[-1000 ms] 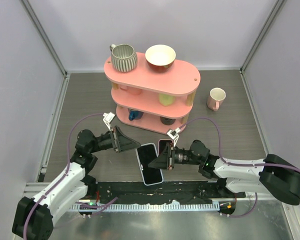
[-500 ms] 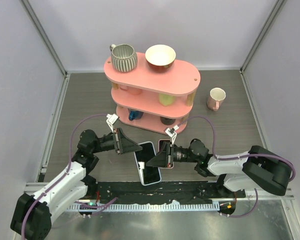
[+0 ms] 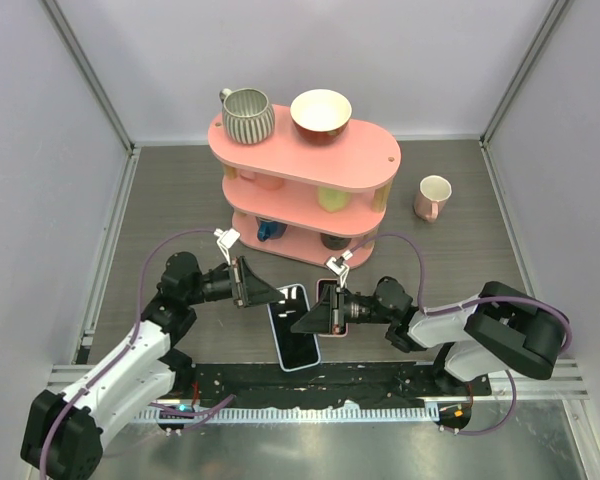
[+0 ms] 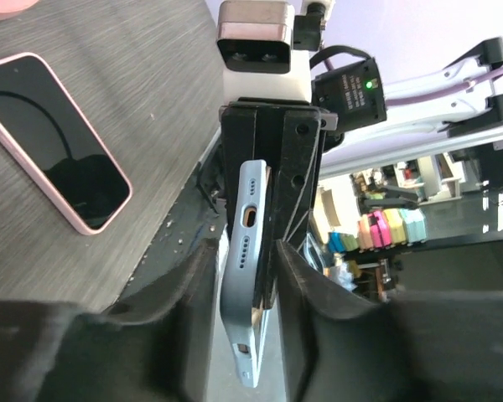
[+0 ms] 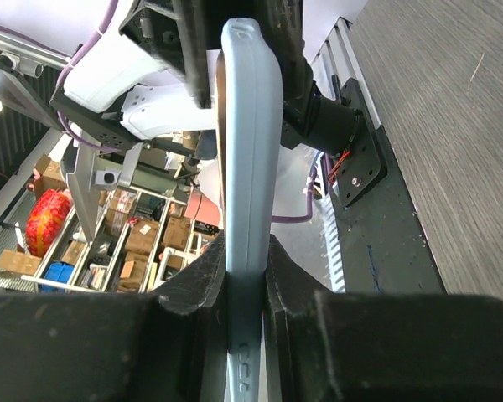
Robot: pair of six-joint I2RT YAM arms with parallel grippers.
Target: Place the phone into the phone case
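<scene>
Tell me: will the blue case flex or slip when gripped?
Likely light: the right gripper holds the blue case roughly flat by one long side. It looks slightly bowed from the left wrist, so probably bendy. Smooth sides may slip.

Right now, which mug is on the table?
The pink mug, standing on the table right of the shelf. The grey mug sits up on the shelf's top instead.
</scene>
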